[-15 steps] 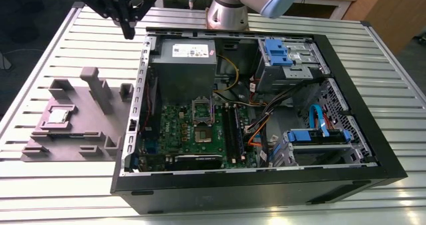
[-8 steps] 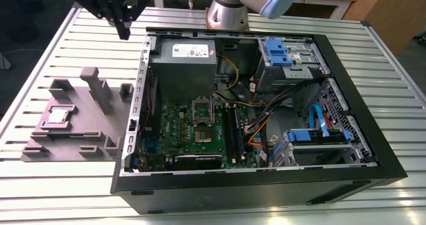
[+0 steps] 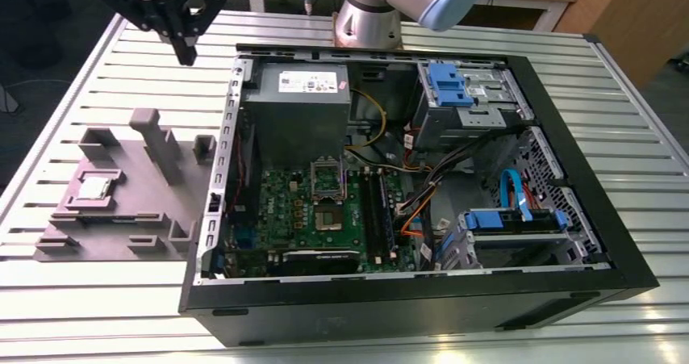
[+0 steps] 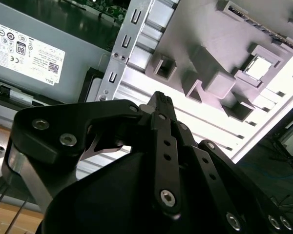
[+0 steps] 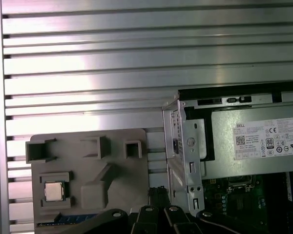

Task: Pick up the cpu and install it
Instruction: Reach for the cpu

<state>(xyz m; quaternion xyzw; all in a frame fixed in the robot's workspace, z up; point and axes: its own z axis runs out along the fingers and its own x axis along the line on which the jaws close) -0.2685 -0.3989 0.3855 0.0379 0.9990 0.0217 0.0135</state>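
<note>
The tool (image 3: 185, 53) hangs above the far corner of the bench (image 3: 97, 299), on the exterior view's left, w/ its fingers pinched together to a point & nothing between them (closed, empty). It's well apart from the cpu (image 3: 95, 188). The cpu lies flat, silvery top up, in a square pocket of the grey tray (image 3: 135, 178), toward the tray's end on the exterior view's left. The tray sits on the bench just beside the open pc case (image 3: 409, 303), on the exterior view's left of it, w/ several raised blocks & posts standing up from it. Inside the case there's a green board (image 3: 290, 211) w/ a socket (image 3: 326, 178) near its middle, a grey power supply (image 3: 296, 106) at the far end & blue drive holders (image 3: 453, 85) toward the exterior view's right. The arm (image 3: 398, 1) rises behind the case. In the second wrist view the tool (image 4: 158, 100) points at the bench slats near a corner of the case, w/ the tray (image 4: 244, 34) & cpu (image 4: 259, 68) beyond it & the power supply (image 4: 29, 48) close by. In the first wrist view the cpu (image 5: 53, 191) sits in its pocket on the tray (image 5: 122, 195), next to the case & power supply (image 5: 254, 141), w/ bare bench (image 5: 88, 48) beyond.
</note>
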